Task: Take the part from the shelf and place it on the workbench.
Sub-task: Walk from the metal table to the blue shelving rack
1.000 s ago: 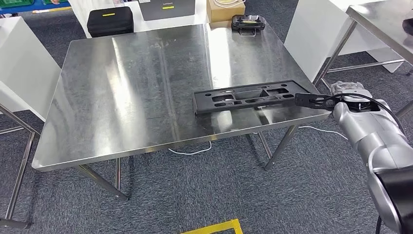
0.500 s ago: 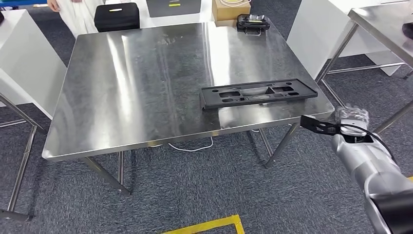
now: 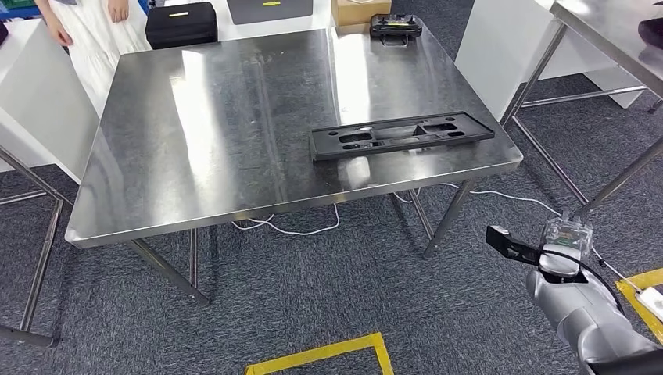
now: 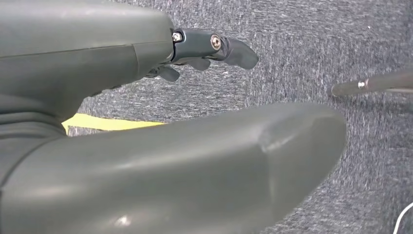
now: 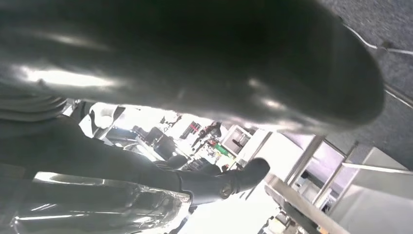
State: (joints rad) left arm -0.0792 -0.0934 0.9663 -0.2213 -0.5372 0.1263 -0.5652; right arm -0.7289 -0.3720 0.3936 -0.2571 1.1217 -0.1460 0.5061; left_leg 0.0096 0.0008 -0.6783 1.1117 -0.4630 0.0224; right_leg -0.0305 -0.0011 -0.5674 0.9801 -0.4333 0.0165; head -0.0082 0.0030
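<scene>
Right hand (image 3: 512, 244) hangs empty below the workbench (image 3: 195, 141).

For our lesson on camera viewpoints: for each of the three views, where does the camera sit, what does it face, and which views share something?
Head view: high on the body, facing down at the steel workbench holding the black part; right arm low.
Left wrist view: behind the left robot hand, facing the grey carpet.
Right wrist view: behind the right robot hand, facing table legs.
Shared: carpet in head and left wrist views.
</scene>
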